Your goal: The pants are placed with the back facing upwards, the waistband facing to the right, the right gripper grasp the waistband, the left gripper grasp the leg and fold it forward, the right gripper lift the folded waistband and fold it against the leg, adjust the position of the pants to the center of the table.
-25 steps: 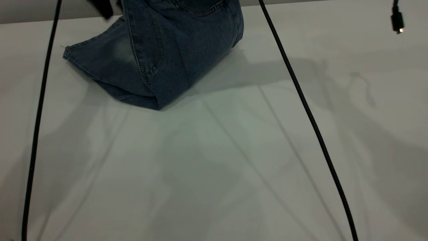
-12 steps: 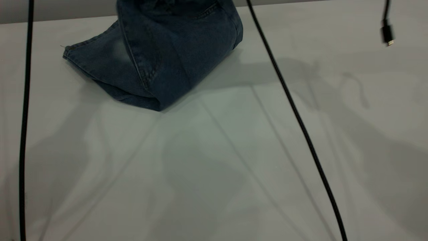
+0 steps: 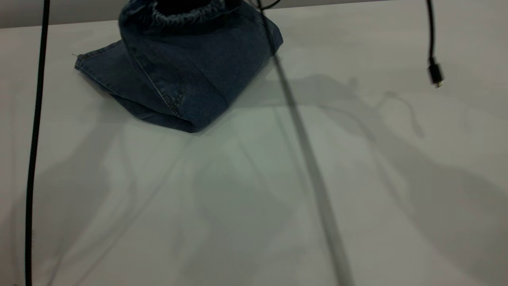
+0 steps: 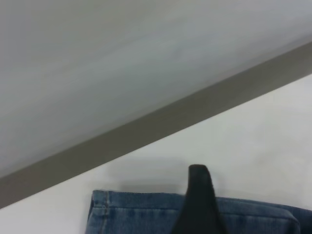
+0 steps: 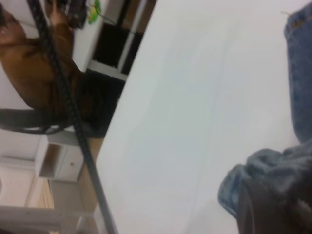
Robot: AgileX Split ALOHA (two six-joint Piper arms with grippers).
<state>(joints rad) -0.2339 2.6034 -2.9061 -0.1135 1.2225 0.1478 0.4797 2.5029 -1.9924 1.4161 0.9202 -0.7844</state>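
Carrying the gathered waistband of the pants lower and leftward over the leg since a second ago, right tool pinching it, left tool's spread untellable, fold nearly landed at the tabletop's far edge.

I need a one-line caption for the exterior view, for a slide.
Folded denim pants, gathered waistband lifted at the top edge, on the white table; black cables hang in front.

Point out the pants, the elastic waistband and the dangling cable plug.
pants point(image 3: 186, 79), exterior view, on the folded denim.
waistband point(image 3: 178, 16), exterior view, on the gathered edge.
cable plug point(image 3: 435, 74), exterior view, on its black body.
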